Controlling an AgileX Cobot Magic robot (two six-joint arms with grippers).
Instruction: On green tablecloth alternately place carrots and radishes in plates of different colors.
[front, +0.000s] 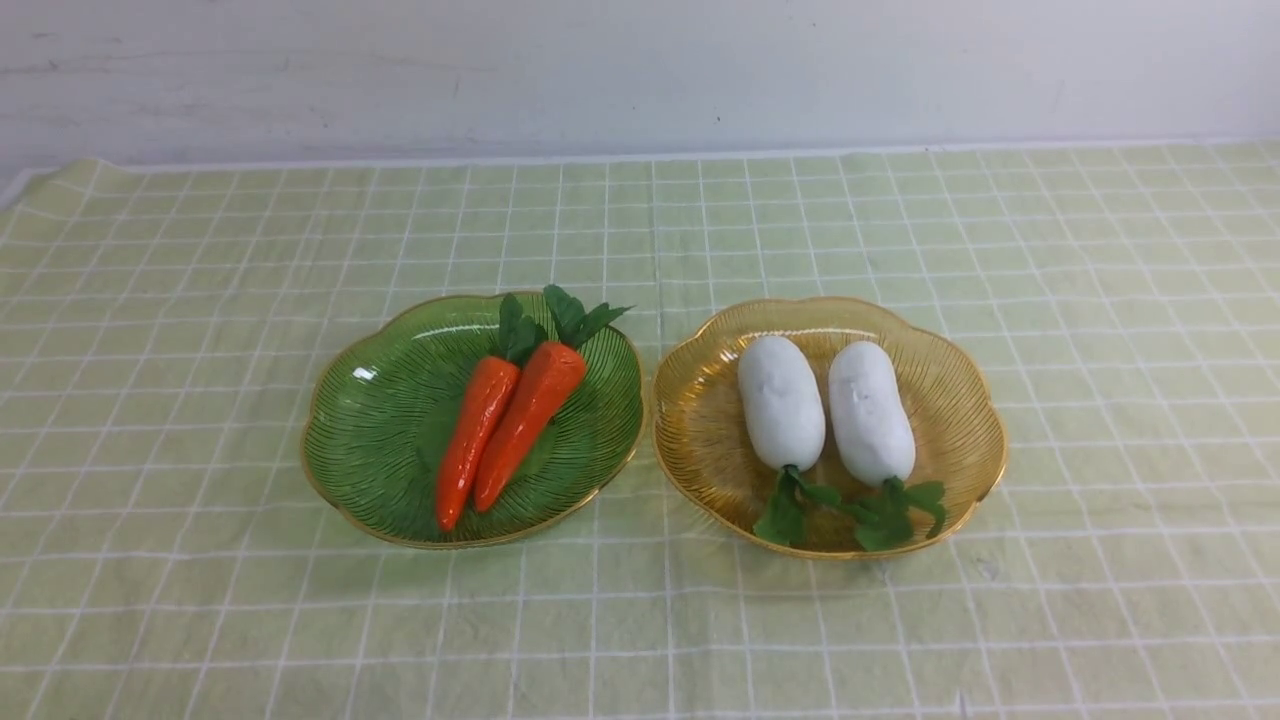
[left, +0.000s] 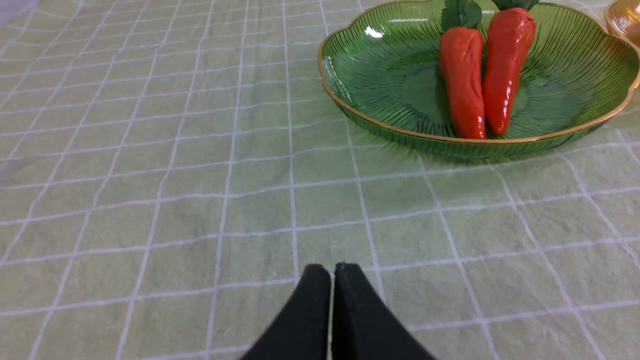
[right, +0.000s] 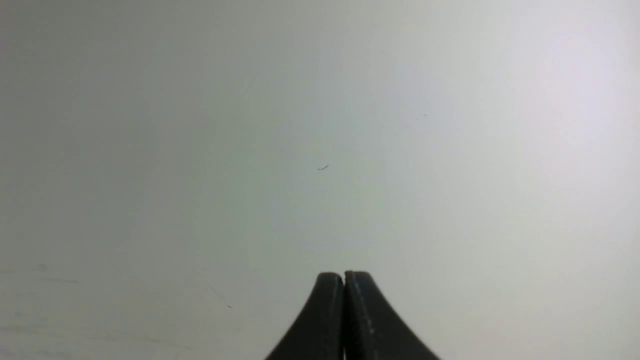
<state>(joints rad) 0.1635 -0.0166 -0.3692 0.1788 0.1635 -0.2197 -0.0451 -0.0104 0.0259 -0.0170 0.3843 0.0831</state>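
We judge the sorting done: both carrots (front: 505, 425) lie in the green plate (front: 380, 420), both radishes (front: 825, 408) in the amber plate (front: 950, 400), and our left gripper (left: 333, 267) and right gripper (right: 344, 275) are closed, empty.

2 carrots (front: 505, 425), 2 radishes (front: 825, 410), 2 plates (front: 360, 440)

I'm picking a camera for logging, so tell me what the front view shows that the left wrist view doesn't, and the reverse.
Only the front view shows the two radishes lying in the amber plate; the left wrist view catches just that plate's edge. Only the left wrist view shows the left claw, shut and empty above the cloth. Both show the green plate holding two carrots side by side, on the green tablecloth.
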